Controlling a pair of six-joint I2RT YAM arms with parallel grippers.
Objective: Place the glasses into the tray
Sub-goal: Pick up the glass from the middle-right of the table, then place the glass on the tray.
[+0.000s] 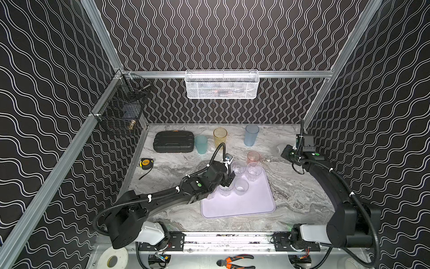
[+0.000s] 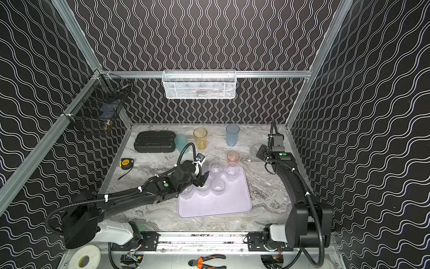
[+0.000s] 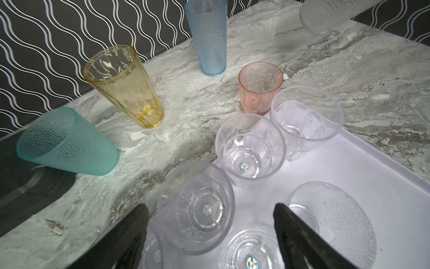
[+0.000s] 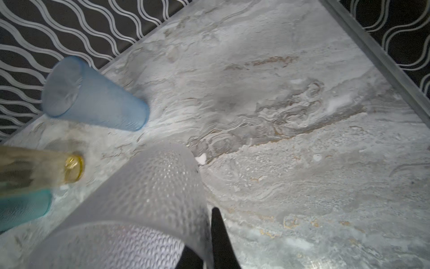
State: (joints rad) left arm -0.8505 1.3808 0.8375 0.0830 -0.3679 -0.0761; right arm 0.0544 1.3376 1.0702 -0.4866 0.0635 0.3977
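Frosted glass [image 4: 151, 198] is pinched by its wall between the right jaws.

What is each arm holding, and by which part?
Right gripper pinches the frosted glass by its rim; left gripper holds nothing, jaws open.

Tray [image 1: 239, 205]: near half bare, open from the front. Far half packed with clear glasses [image 1: 241, 186]; pink glass [image 1: 253, 156] just beyond its rim. 3 tall obstacles at back: teal glass [image 1: 200, 144], amber glass [image 1: 220, 137], blue glass [image 1: 251, 135]. Table [image 1: 297, 186] right of tray clear.
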